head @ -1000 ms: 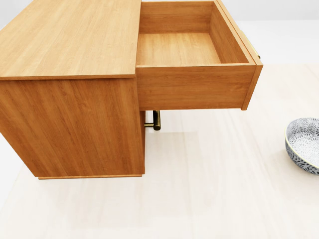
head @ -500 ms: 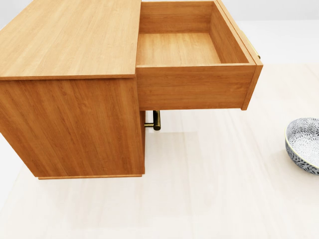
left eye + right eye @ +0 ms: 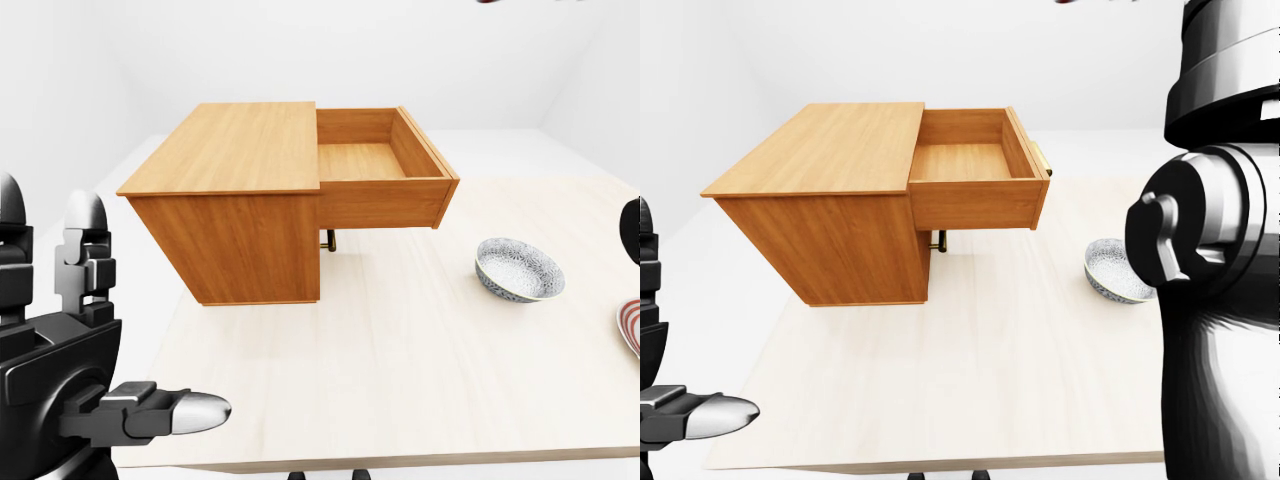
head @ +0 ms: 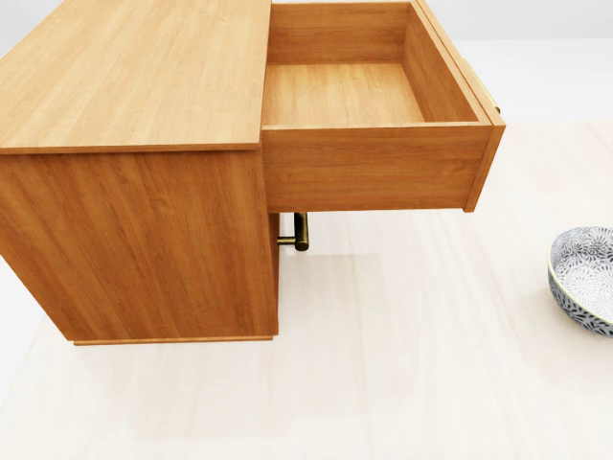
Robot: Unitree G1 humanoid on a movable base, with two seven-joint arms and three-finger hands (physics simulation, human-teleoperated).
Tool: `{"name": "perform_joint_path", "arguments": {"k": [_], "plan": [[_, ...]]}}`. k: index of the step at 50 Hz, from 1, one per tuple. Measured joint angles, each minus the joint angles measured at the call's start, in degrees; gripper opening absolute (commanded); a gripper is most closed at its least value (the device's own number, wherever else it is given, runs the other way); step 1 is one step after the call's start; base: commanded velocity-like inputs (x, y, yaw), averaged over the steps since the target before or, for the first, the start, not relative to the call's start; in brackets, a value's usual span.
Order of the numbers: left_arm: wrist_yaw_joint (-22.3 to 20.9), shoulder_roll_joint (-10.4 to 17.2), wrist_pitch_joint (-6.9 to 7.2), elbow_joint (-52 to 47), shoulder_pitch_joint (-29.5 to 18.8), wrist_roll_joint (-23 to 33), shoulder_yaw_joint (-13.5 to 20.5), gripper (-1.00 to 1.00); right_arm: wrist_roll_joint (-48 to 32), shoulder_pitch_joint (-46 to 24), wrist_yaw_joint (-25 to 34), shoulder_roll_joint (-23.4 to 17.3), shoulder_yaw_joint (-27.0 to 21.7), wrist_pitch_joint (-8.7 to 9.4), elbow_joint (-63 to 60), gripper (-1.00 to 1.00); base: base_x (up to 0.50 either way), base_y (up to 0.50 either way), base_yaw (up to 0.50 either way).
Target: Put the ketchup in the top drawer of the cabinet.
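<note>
The wooden cabinet point(image 4: 134, 86) stands on the pale table point(image 3: 400, 350), left of centre in the eye views. Its top drawer point(image 4: 345, 96) is pulled out to the right and holds nothing. The ketchup does not show clearly; only a red sliver point(image 3: 490, 1) touches the top edge of the left-eye view, and I cannot tell what it is. My left hand point(image 3: 110, 300) is at the lower left, off the table's edge, fingers spread and empty. My right arm point(image 3: 1210, 260) rises along the right of the right-eye view; its hand is above the picture.
A blue-patterned bowl point(image 3: 518, 268) sits on the table right of the drawer. A red-striped plate's rim point(image 3: 630, 328) shows at the far right edge. A brass handle point(image 4: 300, 232) of a lower drawer shows under the open drawer.
</note>
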Motion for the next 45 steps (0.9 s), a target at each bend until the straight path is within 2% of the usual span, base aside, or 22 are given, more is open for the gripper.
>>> {"name": "perform_joint_path", "arguments": {"k": [21, 45], "plan": [[0.0, 0.1, 0.0, 0.0, 0.0, -0.4, 0.3, 1.0, -0.5, 0.8, 0.0, 1.2, 1.0, 0.0, 0.3, -1.0, 0.0, 0.0, 0.0], [0.2, 0.3, 0.0, 0.0, -0.4, -1.1, 1.0, 1.0, -0.8, 6.8, 0.0, 4.4, 1.4, 0.0, 0.3, -1.0, 0.0, 0.0, 0.0]]}}
